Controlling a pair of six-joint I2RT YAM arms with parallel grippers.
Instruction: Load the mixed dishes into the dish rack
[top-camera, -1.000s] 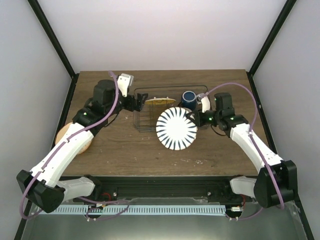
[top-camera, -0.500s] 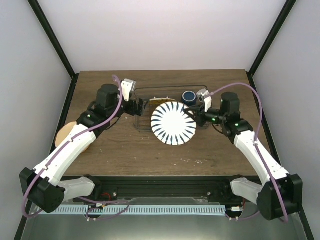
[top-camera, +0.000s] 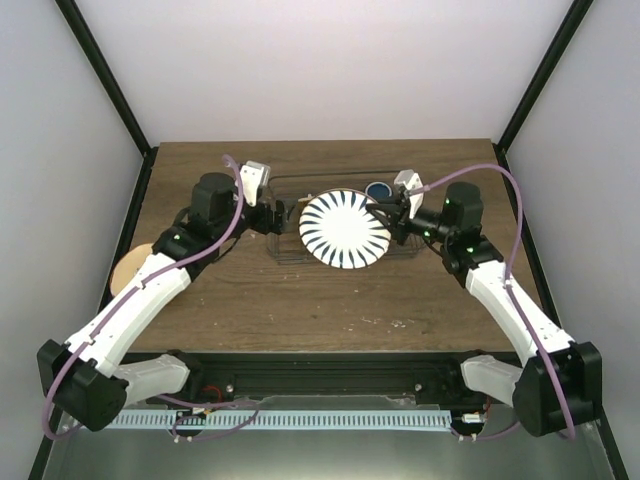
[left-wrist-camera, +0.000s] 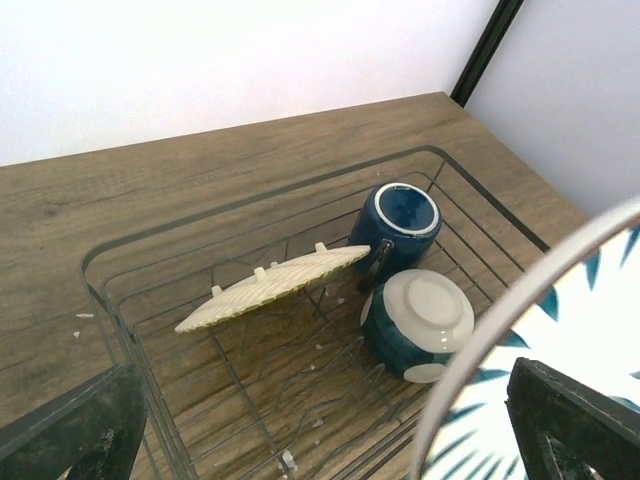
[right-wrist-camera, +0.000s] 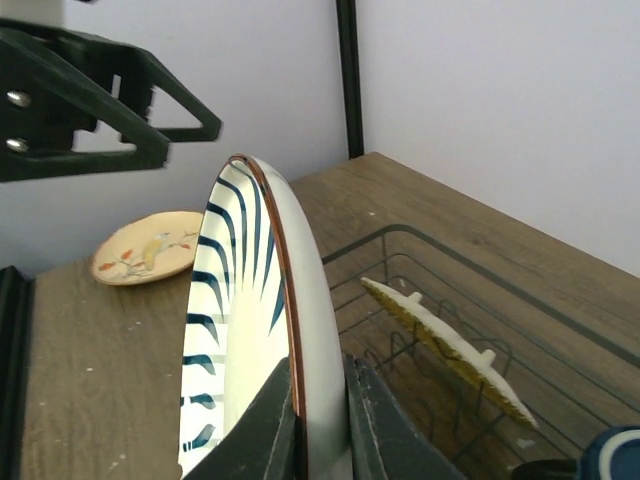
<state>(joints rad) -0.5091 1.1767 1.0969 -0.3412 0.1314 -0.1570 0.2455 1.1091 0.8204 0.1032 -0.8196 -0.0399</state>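
My right gripper (top-camera: 385, 222) is shut on the rim of the white plate with dark radial stripes (top-camera: 344, 229) and holds it on edge above the wire dish rack (top-camera: 282, 252). In the right wrist view the plate (right-wrist-camera: 250, 330) stands between my fingers (right-wrist-camera: 385, 430). In the rack the orange-yellow plate (left-wrist-camera: 275, 285) leans on the dividers, next to the dark blue cup (left-wrist-camera: 398, 218) and an upturned bowl (left-wrist-camera: 420, 320). My left gripper (top-camera: 278, 216) is open and empty at the rack's left end. The tan painted plate (top-camera: 122, 275) lies on the table at the left, partly under my left arm.
The rack's thin wire rim (left-wrist-camera: 250, 200) and inner dividers (left-wrist-camera: 300, 400) stand up from the wooden table (top-camera: 300, 300). Black frame posts rise at the back corners. The striped plate's edge (left-wrist-camera: 540, 300) fills the right of the left wrist view.
My right gripper has carried the striped plate up, from in front of the rack to above it. My left gripper has shifted slightly toward the rack's left end.
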